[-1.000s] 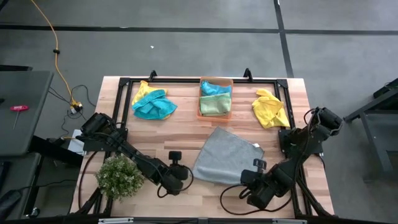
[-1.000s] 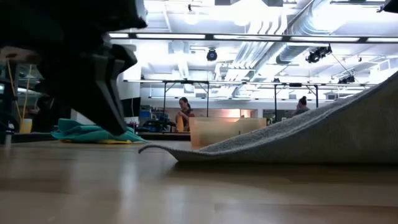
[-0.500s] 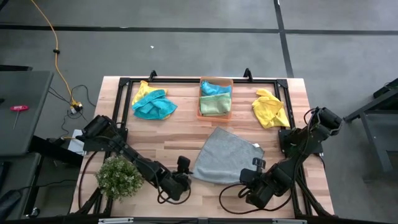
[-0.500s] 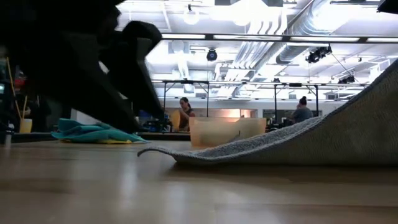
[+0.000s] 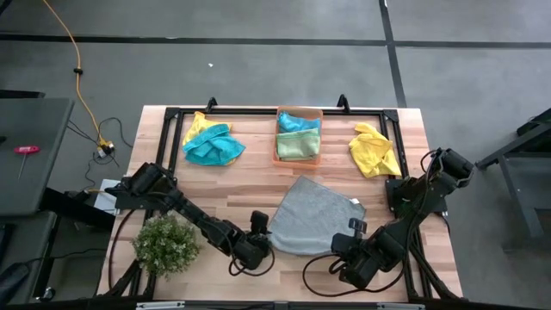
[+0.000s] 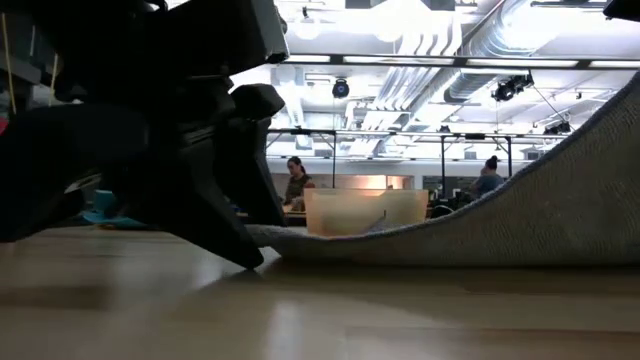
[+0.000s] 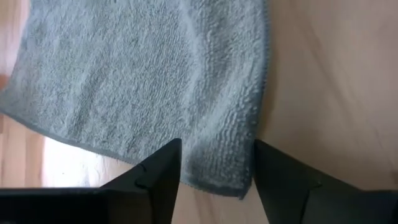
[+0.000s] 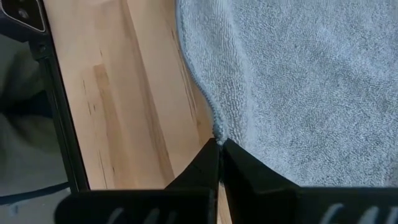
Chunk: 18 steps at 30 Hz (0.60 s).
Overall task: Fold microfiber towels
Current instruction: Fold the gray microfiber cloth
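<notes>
- The grey towel (image 5: pixel 312 215) lies spread near the front middle of the table (image 5: pixel 250 176), one side of it lifted off the wood on the right arm's side.
- The right gripper (image 8: pixel 219 149) is clamped tight on that towel's edge, near a front corner, and holds it up.
- The left gripper (image 7: pixel 214 168) sits low at the opposite front corner, fingers part open with the corner between them, gripping nothing yet.
- Other towels sit well apart along the back: a teal and yellow heap (image 5: pixel 211 142), a yellow one (image 5: pixel 374 151), and folded ones in the orange bin (image 5: pixel 299 136).
- Risks from here:
  - The left fingers could close on wood beside the hem, since the corner seems to lie flat, though the low view is too shadowed to be sure.
  - A one-layer pinch could slip, leaving the fold crooked.
  - The right arm pulling early would drag the corner away from the left fingers.
</notes>
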Tool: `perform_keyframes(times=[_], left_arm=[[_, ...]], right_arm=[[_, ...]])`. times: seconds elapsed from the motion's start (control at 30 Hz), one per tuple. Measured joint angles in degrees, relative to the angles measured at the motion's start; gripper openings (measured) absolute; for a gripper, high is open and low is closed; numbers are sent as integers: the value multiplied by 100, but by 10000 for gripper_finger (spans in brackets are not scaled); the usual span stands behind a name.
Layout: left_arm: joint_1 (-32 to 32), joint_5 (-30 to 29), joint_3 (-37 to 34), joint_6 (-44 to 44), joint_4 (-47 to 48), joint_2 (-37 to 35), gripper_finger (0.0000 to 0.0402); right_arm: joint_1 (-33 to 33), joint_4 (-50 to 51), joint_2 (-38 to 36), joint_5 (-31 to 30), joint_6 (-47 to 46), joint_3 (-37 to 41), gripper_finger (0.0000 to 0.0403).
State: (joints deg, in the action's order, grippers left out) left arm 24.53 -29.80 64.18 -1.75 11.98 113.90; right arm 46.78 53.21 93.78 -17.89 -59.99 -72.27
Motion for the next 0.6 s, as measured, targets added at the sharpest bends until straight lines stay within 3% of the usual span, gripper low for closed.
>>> perform_keyframes(times=[0.43,0.6], left_arm=[[100,-543,-13,-50,244,-21,76],[238,-521,-13,-55,232,-23,63]], right_arm=[[0,-13,2,0,0,0,0],[0,-12,2,1,-1,0,0]])
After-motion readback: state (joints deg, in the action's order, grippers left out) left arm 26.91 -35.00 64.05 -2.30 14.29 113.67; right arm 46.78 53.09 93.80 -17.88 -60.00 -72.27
